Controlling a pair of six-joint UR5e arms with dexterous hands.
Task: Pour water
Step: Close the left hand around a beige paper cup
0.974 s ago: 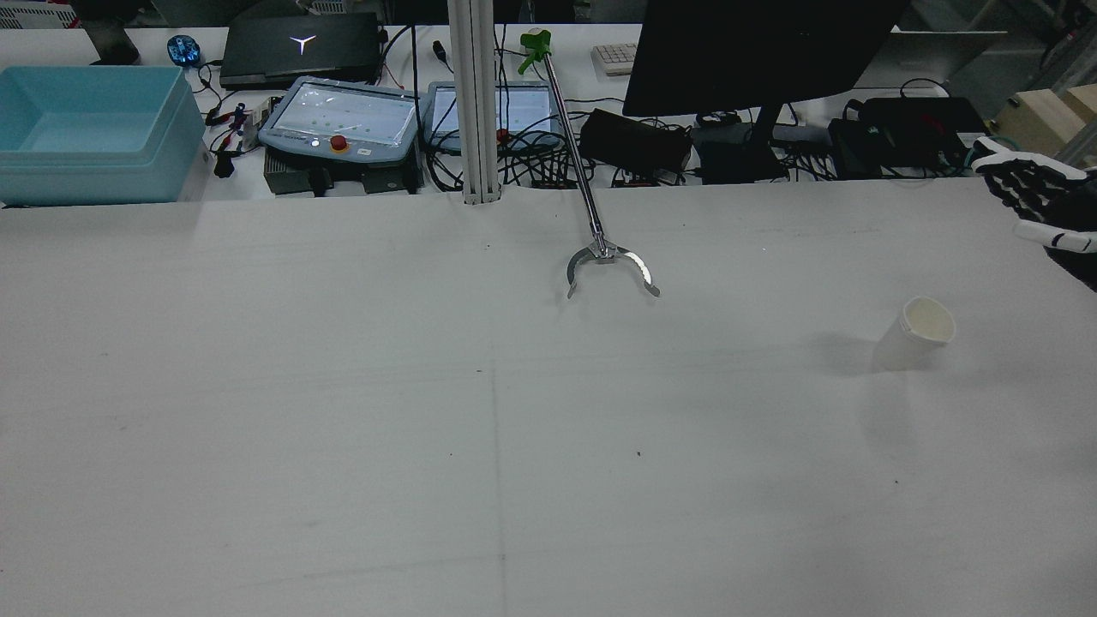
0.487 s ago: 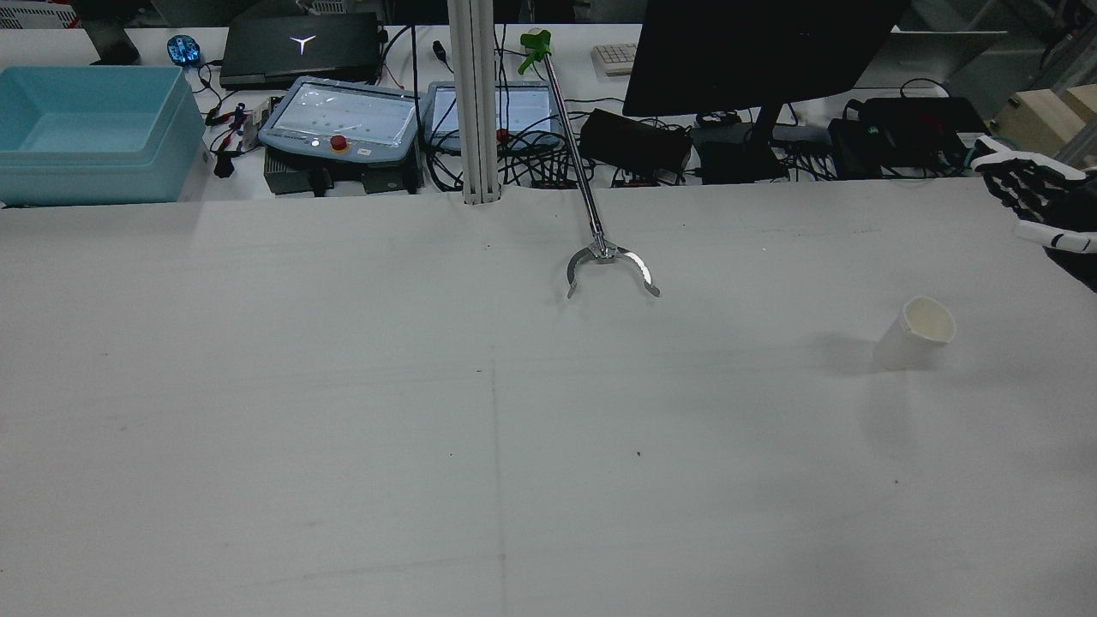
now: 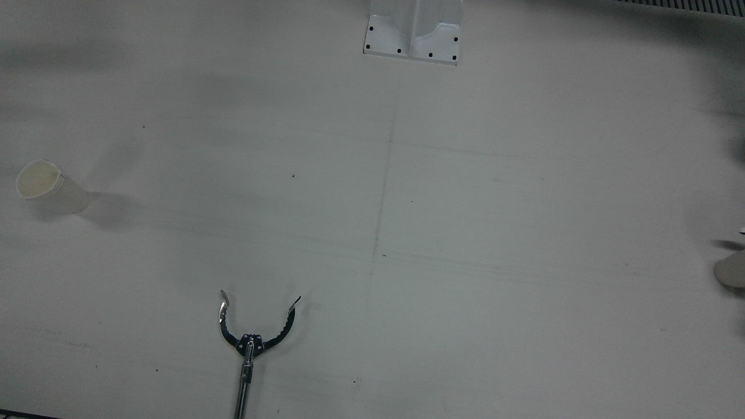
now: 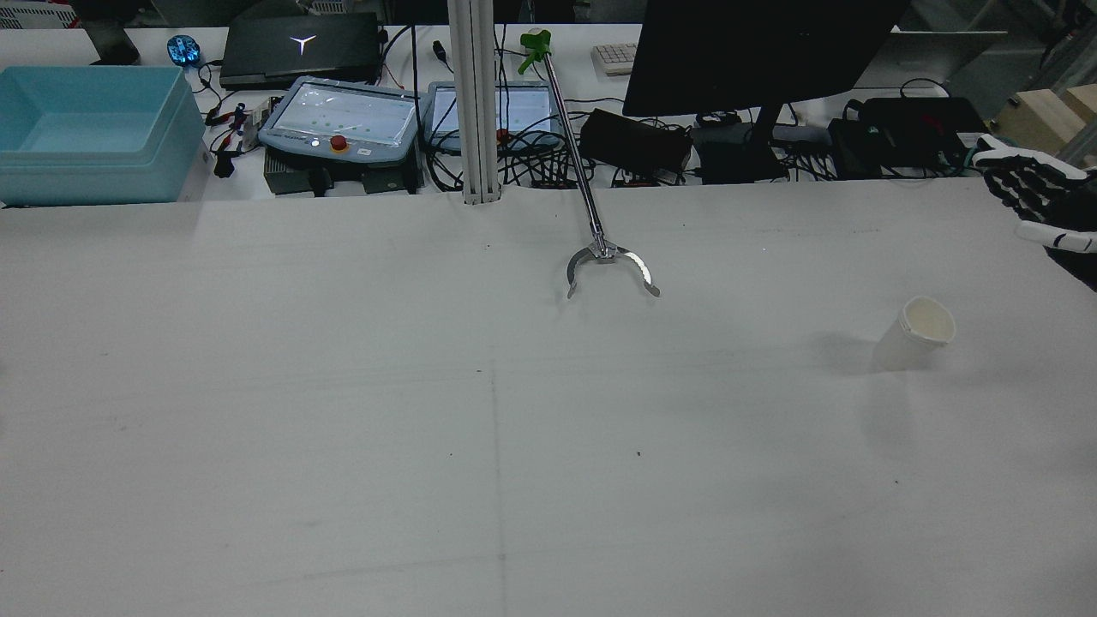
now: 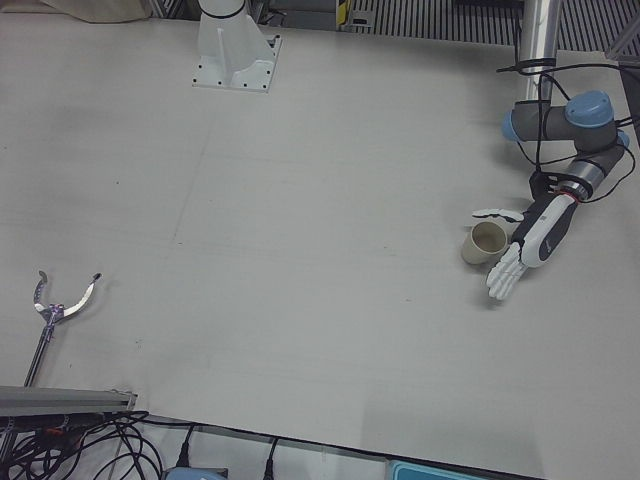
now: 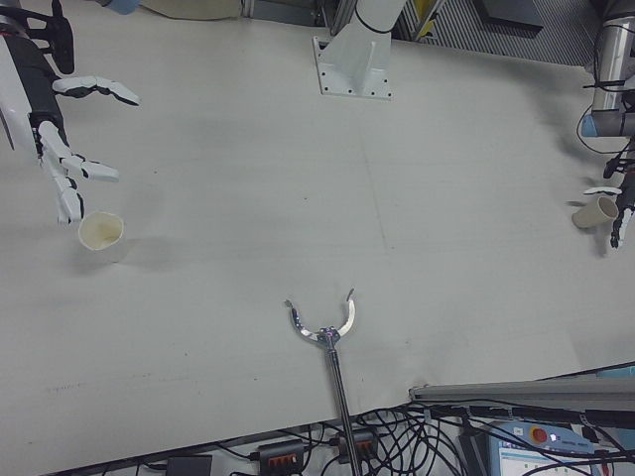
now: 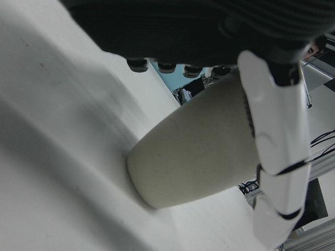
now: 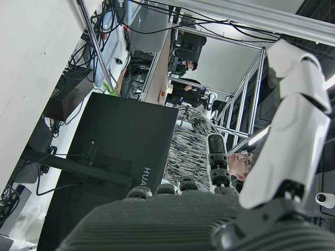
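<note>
**Desk:** Where is there room on the white tabletop?

**Photographer:** The whole middle is bare. In the rear view, a long metal reach-grabber with a green handle lies at 12 o'clock, its curved claws spread toward 6. Both robot hands work at the far side edges.

**Desk:** And the cups?

**Photographer:** A pale paper cup on the right stands upright at 3 o'clock, near the table's edge. The right hand hangs at the cup's 2 o'clock, fingers splayed, clear of it. In the left-front view a beige paper cup on the left stands at 3 o'clock, with the left hand just beside it, fingers stretched out and apart, thumb past the rim.

**Desk:** Any water?

**Photographer:** Cannot tell; both insides show only pale.
</note>
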